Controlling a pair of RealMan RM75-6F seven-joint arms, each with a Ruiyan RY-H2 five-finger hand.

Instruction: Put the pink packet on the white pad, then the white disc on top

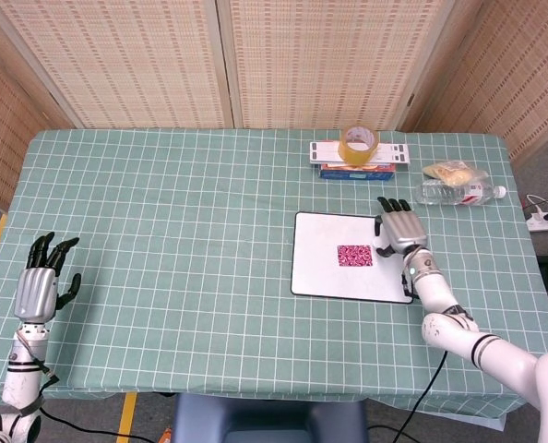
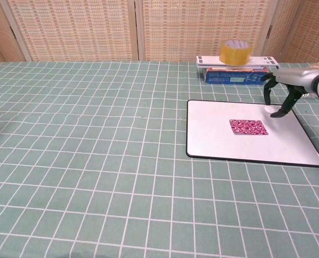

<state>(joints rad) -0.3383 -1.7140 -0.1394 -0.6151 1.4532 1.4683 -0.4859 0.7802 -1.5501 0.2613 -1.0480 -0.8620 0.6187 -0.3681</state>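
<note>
Bringing the right hand (image 1: 401, 228) in over the right side of the white pad (image 1: 315, 272), are we carrying anything?

We are pinching something small and pale between thumb and fingertip. We are taking it for the white disc (image 2: 270, 110), though it is blending into the pad behind it. The other fingers are hanging close together and curved downward.

Why are we hovering just right of the pink packet (image 1: 354, 255) and not over it?

We are judging that the packet, lying flat near the middle of the pad, is finishing the first half of the task. The disc is going on top of it, so we are approaching from the side with the load held low.

And the left hand (image 1: 39, 288)?

We are resting it at the lower left of the frame, fingers apart, holding nothing, well away from the work.

What are we watching for?

We are minding that the thumb is not nudging the packet as the disc is being lowered.
</note>
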